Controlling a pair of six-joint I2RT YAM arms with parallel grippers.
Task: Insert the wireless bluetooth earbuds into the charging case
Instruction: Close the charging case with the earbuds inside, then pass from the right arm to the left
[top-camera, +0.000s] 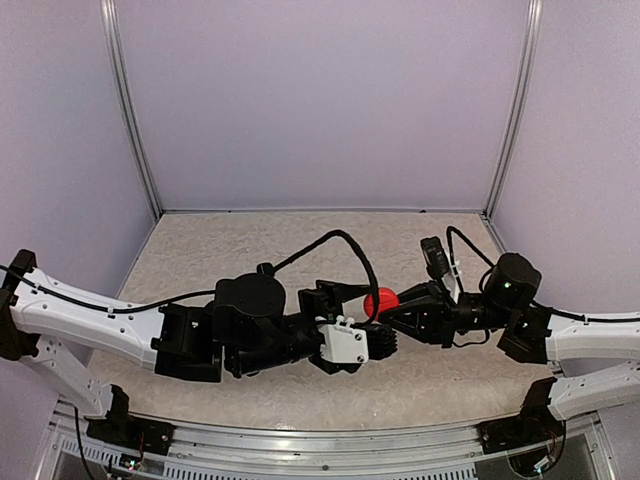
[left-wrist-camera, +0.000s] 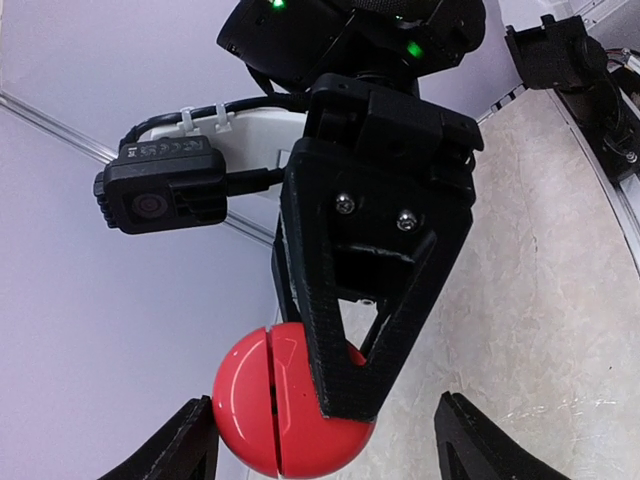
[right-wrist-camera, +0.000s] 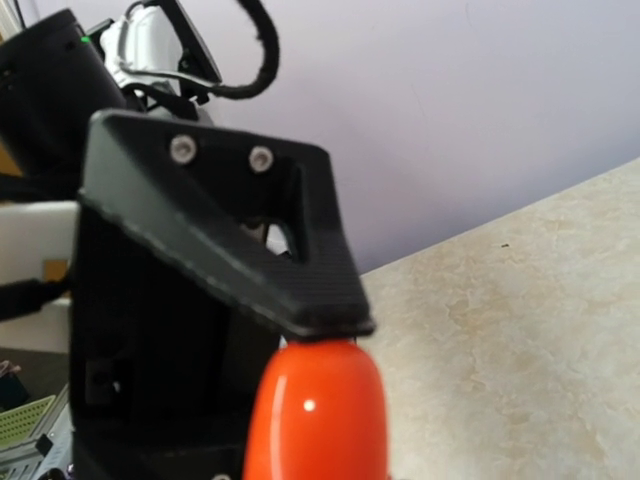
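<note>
A round red charging case (top-camera: 380, 301) hangs above the table between the two arms. My right gripper (top-camera: 392, 308) is shut on it: in the right wrist view its upper finger (right-wrist-camera: 300, 280) presses on the top of the case (right-wrist-camera: 312, 410), and the lower finger is hidden. In the left wrist view the case (left-wrist-camera: 262, 400) shows a thin dark lid seam, with the right gripper's finger (left-wrist-camera: 365, 330) across its front. My left gripper (left-wrist-camera: 330, 450) is open, its fingertips (left-wrist-camera: 185, 445) standing either side of the case. The earbuds are out of view.
Beige speckled table top (top-camera: 250, 245) under both arms, enclosed by lilac walls with metal corner posts (top-camera: 130, 110). The right arm's wrist camera (left-wrist-camera: 160, 195) and cable sit close above the case. Metal rail along the near edge (top-camera: 320, 445).
</note>
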